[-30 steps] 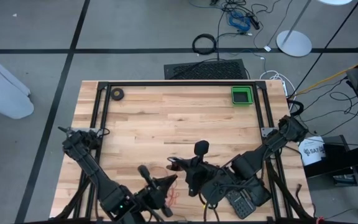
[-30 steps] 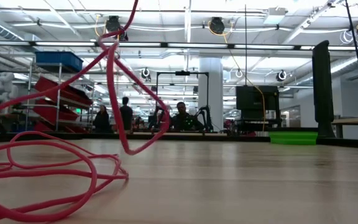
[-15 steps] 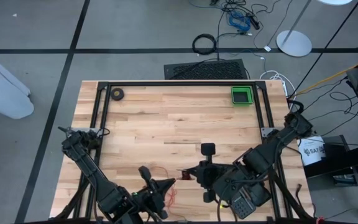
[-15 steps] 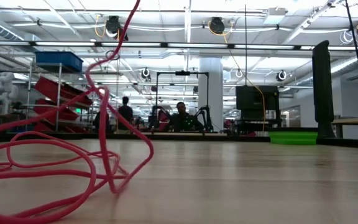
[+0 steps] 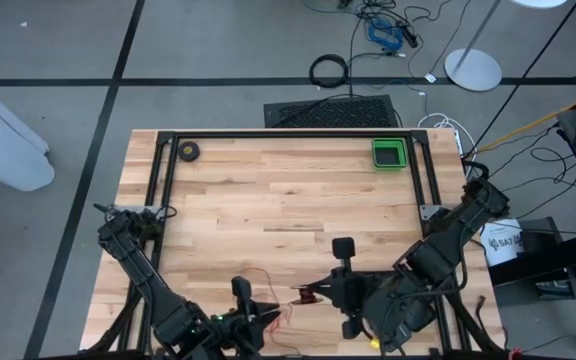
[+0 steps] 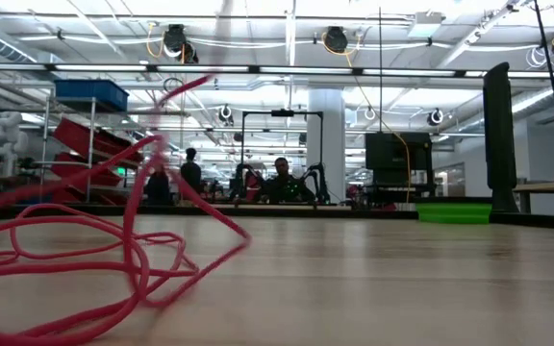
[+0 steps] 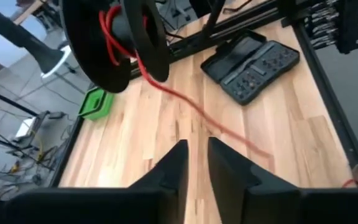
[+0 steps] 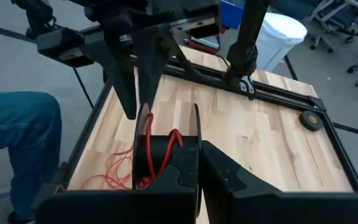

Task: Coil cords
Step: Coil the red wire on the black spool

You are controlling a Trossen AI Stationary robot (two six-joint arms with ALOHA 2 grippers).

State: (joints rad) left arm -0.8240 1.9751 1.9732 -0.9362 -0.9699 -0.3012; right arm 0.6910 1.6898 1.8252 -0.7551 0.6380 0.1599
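Pale wood-plank counter [image 5: 268,190] in a black frame, workshop behind. Cords [image 5: 273,318]: thin red wire, loose loops at the near edge between both arms, one strand running up to a black spool [image 8: 166,152]. Right hand [image 8: 194,158] is clamped on that spool. Left hand [image 7: 194,165] hovers close by, fingers slightly apart, empty. Wire looks light, limp and springy, likely to tangle; best pinched near the spool.

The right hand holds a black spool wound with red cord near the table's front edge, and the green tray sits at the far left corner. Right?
Not quite. The green tray sits at the far right corner, as the high view shows. The right hand does hold the black spool of red cord near the front edge.
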